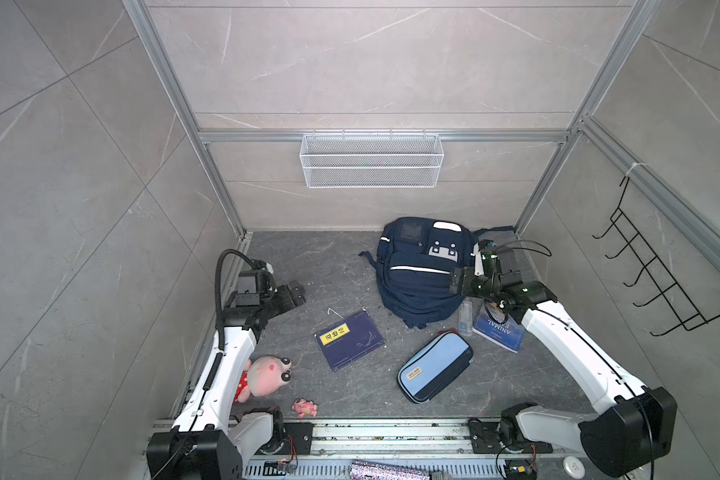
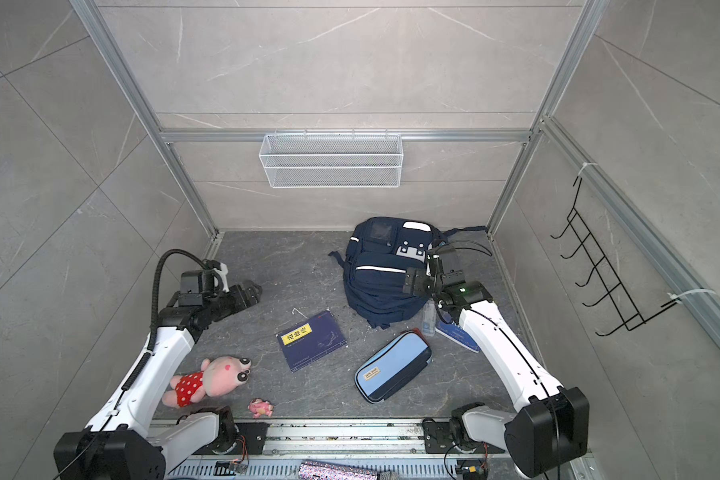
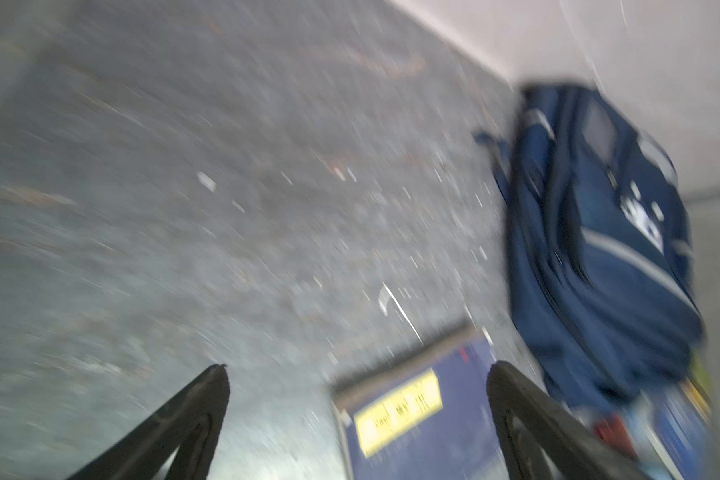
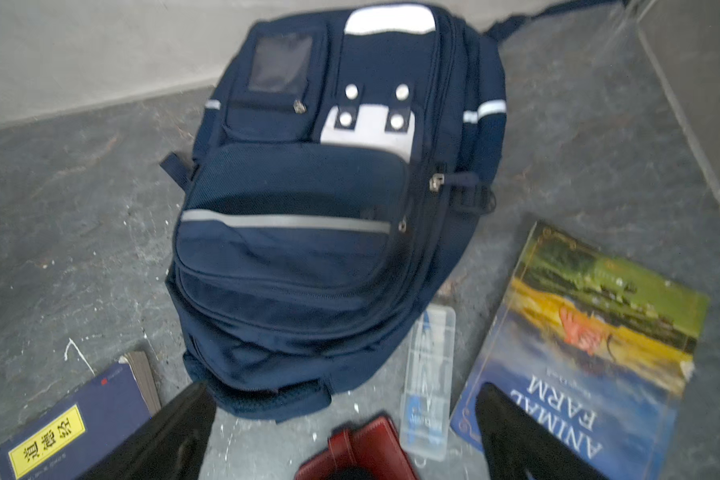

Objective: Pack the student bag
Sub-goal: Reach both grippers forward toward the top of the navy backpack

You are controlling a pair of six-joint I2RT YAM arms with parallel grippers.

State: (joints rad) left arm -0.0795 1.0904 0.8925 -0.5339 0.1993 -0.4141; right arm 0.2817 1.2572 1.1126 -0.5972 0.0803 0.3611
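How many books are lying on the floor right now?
2. A navy book with a yellow label lies mid-floor; Animal Farm lies by the student bag, on its right, partly under the right arm. A red item nearby is too hidden to identify.

Robot lab cell (aluminium frame, tile-look panels, wire basket)

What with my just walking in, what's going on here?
The right gripper, open and empty, hovers by the large navy-blue fabric backpack, which looks closed. The left gripper, also open, hangs above the dark grey tabletop. The navy book with yellow label, light-blue pencil case, Animal Farm paperback and pink plush toy lie outside it.
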